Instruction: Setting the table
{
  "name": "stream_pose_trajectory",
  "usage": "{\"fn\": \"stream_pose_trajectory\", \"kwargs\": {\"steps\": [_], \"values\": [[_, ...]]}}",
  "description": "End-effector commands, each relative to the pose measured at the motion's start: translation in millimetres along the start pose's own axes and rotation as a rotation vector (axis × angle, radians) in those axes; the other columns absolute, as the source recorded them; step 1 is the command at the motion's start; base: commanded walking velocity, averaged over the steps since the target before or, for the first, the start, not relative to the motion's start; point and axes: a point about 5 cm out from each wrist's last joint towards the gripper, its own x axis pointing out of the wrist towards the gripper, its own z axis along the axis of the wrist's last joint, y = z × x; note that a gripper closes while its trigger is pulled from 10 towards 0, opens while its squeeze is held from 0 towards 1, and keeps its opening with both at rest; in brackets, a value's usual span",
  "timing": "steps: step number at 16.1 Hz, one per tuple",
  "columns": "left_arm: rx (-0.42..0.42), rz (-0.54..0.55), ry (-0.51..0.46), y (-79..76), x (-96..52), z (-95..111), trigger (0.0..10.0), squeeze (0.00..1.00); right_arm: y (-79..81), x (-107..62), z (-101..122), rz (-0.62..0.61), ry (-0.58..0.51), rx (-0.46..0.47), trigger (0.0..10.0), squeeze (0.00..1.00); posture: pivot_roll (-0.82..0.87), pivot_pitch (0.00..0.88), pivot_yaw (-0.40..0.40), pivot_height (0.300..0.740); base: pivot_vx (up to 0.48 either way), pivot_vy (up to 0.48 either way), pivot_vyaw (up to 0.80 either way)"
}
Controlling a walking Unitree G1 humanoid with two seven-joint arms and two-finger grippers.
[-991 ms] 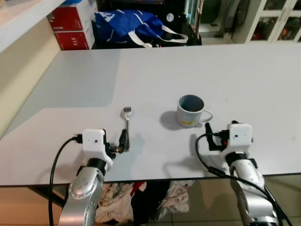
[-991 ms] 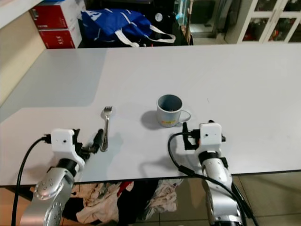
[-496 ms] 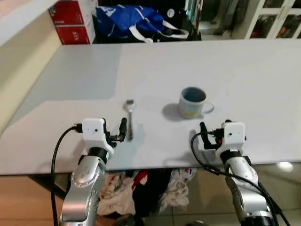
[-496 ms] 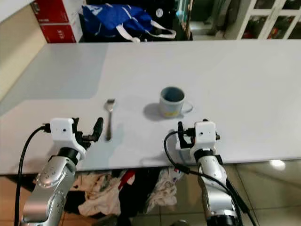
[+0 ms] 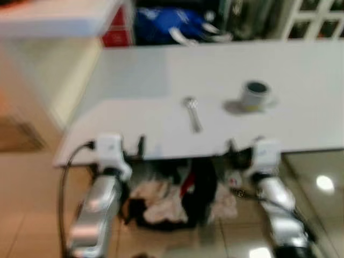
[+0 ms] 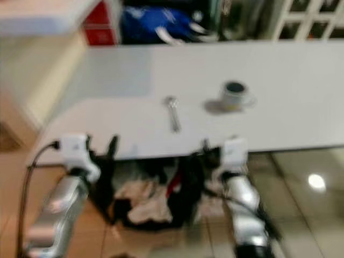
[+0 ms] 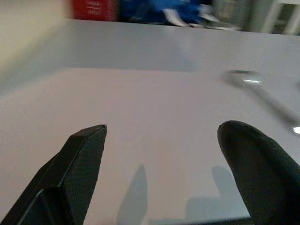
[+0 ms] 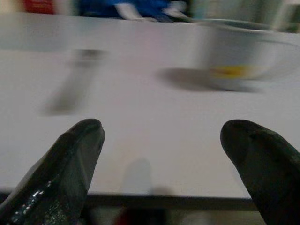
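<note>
Fork [image 5: 191, 113] and mug [image 5: 254, 95] were laid apart on the desk [image 5: 301, 80] — left end effector [image 7: 161, 154] and right end effector [image 8: 161, 150] were held wide, empty, at its near edge.

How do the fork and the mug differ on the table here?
The fork lies flat, thin and silvery; the mug stands upright, round, pale with a dark inside. The fork is to the left of the mug, apart from it. Both rest on the white table, untouched by either gripper.

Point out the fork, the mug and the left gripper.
fork [image 5: 192, 113]: left eye view, mid handle.
mug [image 5: 253, 95]: left eye view, outer wall.
left gripper [image 7: 164, 154]: left wrist view, midway between fingertips.
</note>
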Motion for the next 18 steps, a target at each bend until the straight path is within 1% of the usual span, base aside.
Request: {"fn": "stream_pose_trajectory", "kwargs": {"steps": [1, 5, 14, 18], "values": [[-0.007, -0.019, -0.011, -7.3, 2.2, 3.2, 10.0, 0.0, -8.8, 1.6, -0.4, -0.023, 0.017, -0.017, 10.0, 0.0, -0.1, 0.0, 0.059, 0.731, 0.0, 0.469, 0.0], [-0.002, -0.03, -0.011, -7.0, 1.9, 3.5, 10.0, 0.0, -8.5, 1.8, -1.4, -0.016, 0.025, -0.017, 10.0, 0.0, -0.1, 0.0, 0.062, 0.731, 0.0, 0.479, 0.0], [-0.003, -0.045, -0.017, -6.2, 5.9, 5.8, 10.0, 0.0, -7.1, 1.6, -4.3, 0.0, 0.034, -0.026, 10.0, 0.0, -0.1, 0.0, 0.061, 0.731, 0.0, 0.48, 0.0], [0.007, -0.041, -0.012, -2.4, 6.6, 5.4, 10.0, 0.0, -3.4, 3.3, 0.8, 0.004, -0.008, 0.002, 10.0, 0.0, -0.1, 0.0, 0.069, 0.731, 0.0, 0.48, 0.0]]}}
